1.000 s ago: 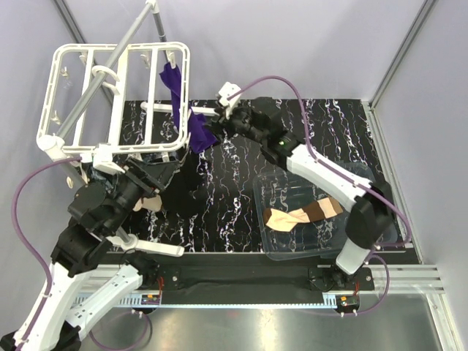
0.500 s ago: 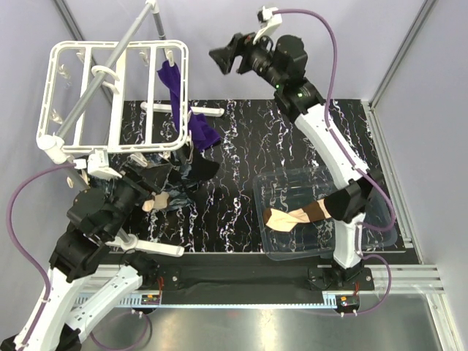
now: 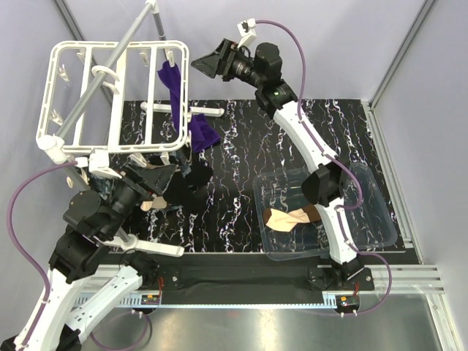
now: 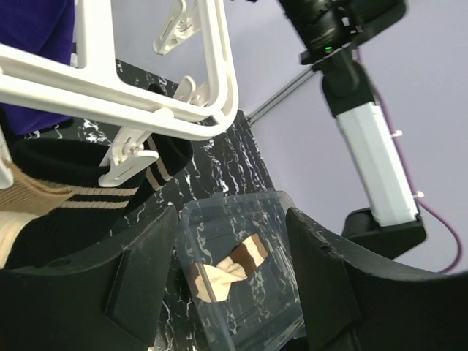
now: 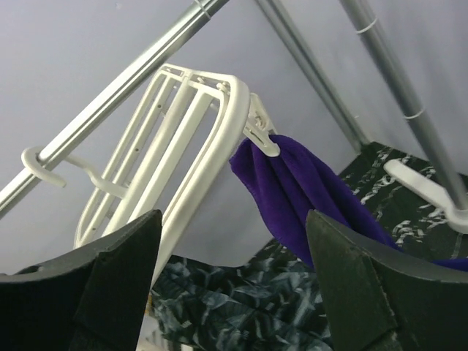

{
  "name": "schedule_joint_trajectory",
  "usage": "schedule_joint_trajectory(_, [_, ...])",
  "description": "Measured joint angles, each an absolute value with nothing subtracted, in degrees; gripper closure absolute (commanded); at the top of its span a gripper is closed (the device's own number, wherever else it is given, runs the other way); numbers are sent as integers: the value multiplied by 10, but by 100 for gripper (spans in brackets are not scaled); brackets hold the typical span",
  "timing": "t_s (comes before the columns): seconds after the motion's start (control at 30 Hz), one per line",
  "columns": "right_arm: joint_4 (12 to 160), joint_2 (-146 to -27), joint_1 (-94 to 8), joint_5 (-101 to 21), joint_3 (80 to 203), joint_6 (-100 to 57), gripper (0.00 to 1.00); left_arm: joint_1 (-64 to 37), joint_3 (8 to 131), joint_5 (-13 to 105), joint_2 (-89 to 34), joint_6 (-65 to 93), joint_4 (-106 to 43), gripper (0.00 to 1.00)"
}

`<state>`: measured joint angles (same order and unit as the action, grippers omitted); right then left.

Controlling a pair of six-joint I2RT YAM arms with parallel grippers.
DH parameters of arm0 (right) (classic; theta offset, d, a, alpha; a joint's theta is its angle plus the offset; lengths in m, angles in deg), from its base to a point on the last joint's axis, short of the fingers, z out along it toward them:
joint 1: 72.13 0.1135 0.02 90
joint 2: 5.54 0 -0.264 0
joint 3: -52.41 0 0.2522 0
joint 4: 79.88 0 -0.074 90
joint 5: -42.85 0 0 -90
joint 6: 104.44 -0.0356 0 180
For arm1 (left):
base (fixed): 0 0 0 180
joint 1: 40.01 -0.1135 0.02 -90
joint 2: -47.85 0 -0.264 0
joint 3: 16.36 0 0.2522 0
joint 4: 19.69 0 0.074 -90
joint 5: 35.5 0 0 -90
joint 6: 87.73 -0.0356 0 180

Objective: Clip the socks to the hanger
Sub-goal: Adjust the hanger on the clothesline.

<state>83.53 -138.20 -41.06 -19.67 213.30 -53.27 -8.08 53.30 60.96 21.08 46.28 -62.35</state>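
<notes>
Sock (image 3: 289,218) in bin (image 3: 369,219), long axis left-right, nearer right arm; right tool (image 3: 207,62) spread, empty, high by hanger (image 3: 110,148); left tool (image 4: 230,216) spread.

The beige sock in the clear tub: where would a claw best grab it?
Probably at its brown cuff end, coming straight down from above: the beige sock lies flat and twisted on the floor of the clear tub, whose walls block any sideways approach.
</notes>
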Motion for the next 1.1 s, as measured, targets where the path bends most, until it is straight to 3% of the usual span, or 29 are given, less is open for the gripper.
schedule_joint_trajectory(0.43, [944, -1412, -401, -145, 2126, -644, 24, -81, 542, 601, 211, 468, -618, 33])
schedule_joint_trajectory(0.63, [963, -1440, -377, -145, 2152, -672, 36, -81, 542, 597, 211, 469, -618, 34])
schedule_joint_trajectory(0.83, [979, -1447, -363, -145, 2138, -683, 60, -81, 554, 597, 215, 469, -625, 34])
schedule_joint_trajectory(1.1, [1048, -1372, -347, -181, 1949, -713, 76, -81, 560, 605, 233, 469, -642, 34])
